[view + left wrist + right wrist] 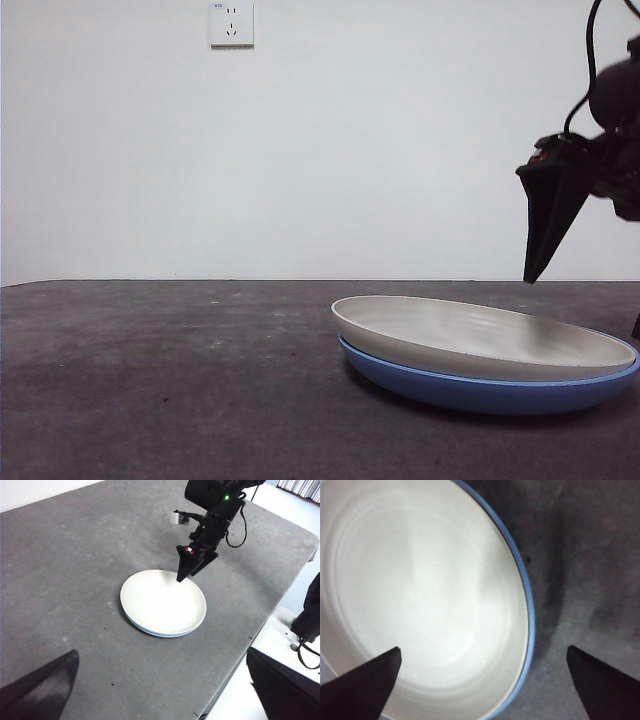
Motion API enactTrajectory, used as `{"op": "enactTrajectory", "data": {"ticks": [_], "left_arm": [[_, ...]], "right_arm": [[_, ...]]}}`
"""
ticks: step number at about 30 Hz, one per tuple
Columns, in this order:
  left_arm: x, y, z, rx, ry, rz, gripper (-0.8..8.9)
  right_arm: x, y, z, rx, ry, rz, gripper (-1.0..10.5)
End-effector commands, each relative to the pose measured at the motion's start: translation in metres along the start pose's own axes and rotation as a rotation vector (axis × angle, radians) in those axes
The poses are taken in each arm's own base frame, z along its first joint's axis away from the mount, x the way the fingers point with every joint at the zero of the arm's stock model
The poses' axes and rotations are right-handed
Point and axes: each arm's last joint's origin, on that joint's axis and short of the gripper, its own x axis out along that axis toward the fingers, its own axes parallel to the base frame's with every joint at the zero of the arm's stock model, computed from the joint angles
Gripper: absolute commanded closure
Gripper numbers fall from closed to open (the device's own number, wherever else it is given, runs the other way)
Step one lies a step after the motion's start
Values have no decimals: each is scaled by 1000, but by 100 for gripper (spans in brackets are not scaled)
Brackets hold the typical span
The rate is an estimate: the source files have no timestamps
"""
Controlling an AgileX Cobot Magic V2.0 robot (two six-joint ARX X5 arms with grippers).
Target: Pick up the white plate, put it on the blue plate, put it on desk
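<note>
Resting inside the blue plate (480,392), the white plate (480,338) sat nested on the desk (160,380), slightly tilted in the front view so that its nearer-left edge rode a little higher above the blue rim than the right side did. From the left wrist view only a thin blue crescent (150,631) showed beneath the cream-white plate (162,602), and the pair lay toward the middle of the dark grey tabletop (65,565). The right gripper (545,225) hung above the far right edge of the stacked plates, clear of them, its black jaws pointing down; in the left wrist view that same gripper (183,576) hovered with its tips just over the white plate's rim. Its own camera showed the jaws spread wide apart and holding nothing, one over the white plate's interior (420,600) and the other over bare desk (585,555), with the blue rim (527,600) running between them. Faint concentric rings were visible inside the white plate there. The left gripper (160,690) waited well back from the plates, high over the near part of the desk, its jaws also wide apart and empty. A white wall socket (231,24) was fixed high on the pale wall behind the desk
</note>
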Motion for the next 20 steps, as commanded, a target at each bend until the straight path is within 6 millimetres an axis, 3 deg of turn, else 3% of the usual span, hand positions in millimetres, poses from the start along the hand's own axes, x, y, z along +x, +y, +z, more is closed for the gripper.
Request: {"op": "enactTrajectory", "data": {"ticks": [1, 8, 16, 20], "left_arm": [[-2, -1, 4, 3, -19, -2, 178], [-2, -1, 4, 3, -19, -2, 178], [-2, -1, 4, 3, -19, -2, 178], [-2, -1, 4, 3, -19, -2, 178]], "right_arm": [[8, -3, 3, -10, 15, 18, 422], [20, -9, 7, 4, 43, 23, 443], [25, -11, 9, 4, 45, 49, 729], [27, -14, 9, 18, 58, 23, 784]]}}
